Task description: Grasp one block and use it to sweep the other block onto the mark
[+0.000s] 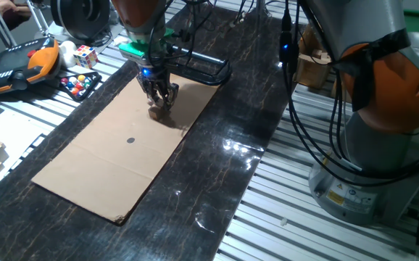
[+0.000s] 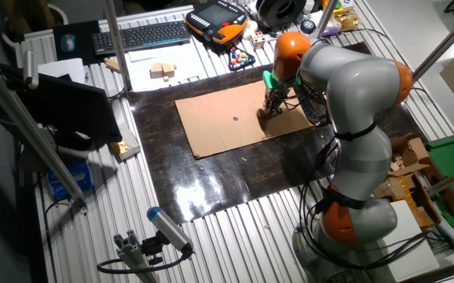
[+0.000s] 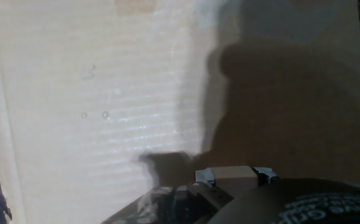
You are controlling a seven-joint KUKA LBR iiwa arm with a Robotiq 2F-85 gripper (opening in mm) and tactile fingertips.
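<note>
Flat tan cardboard sheet point(image 1: 115, 163) on dark marbled tabletop point(image 1: 224, 181), bearing small round dark mark point(image 1: 130, 141) near its middle. Black two-finger gripper point(image 1: 160, 107) low over sheet's far end, well apart from mark. Fingers closed around small tan wooden block point(image 3: 233, 173) (seen from all views). Second block not discernible.

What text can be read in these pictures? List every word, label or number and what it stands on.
Nothing can be read.
Yellow-and-white sticker on the grey robot base: print too small.
Raised lettering on the dark gripper housing in the hand view: blurred and cut off by the edge.
Black keyboard: key legends too small.
Tan cardboard sheet: only a dark round mark, no writing.
</note>
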